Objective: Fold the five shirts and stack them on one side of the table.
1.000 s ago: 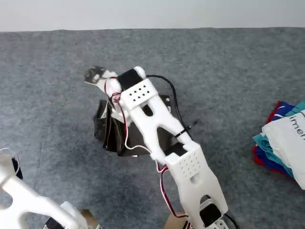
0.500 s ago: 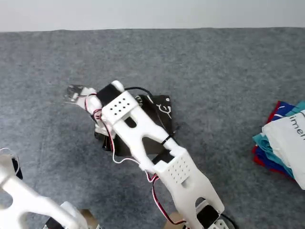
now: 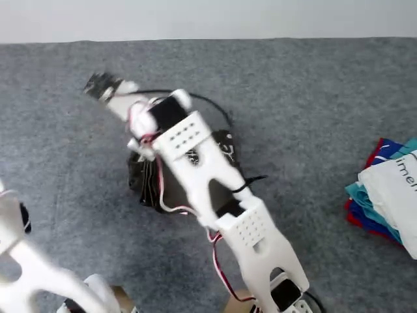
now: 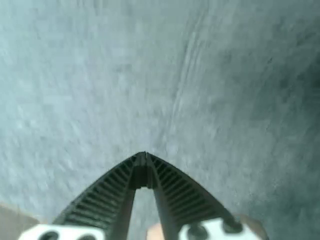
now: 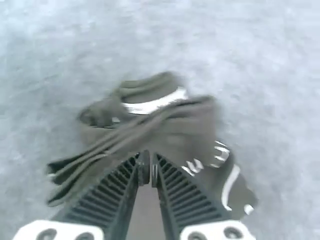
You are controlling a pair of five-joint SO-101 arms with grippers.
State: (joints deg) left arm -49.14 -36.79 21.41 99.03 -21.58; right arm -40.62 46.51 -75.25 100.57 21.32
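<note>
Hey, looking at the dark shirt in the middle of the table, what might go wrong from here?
The dark shirt lies bunched in loose layers, and the right gripper is shut and pointing at it, so a pinch may catch only one layer and pull the bundle apart. The arm's loose wires hang close over the cloth and might snag.

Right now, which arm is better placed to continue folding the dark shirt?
Right, probably. The right gripper is near the dark shirt, its arm stretched above it; the left gripper is over bare table, apart from it.
</note>
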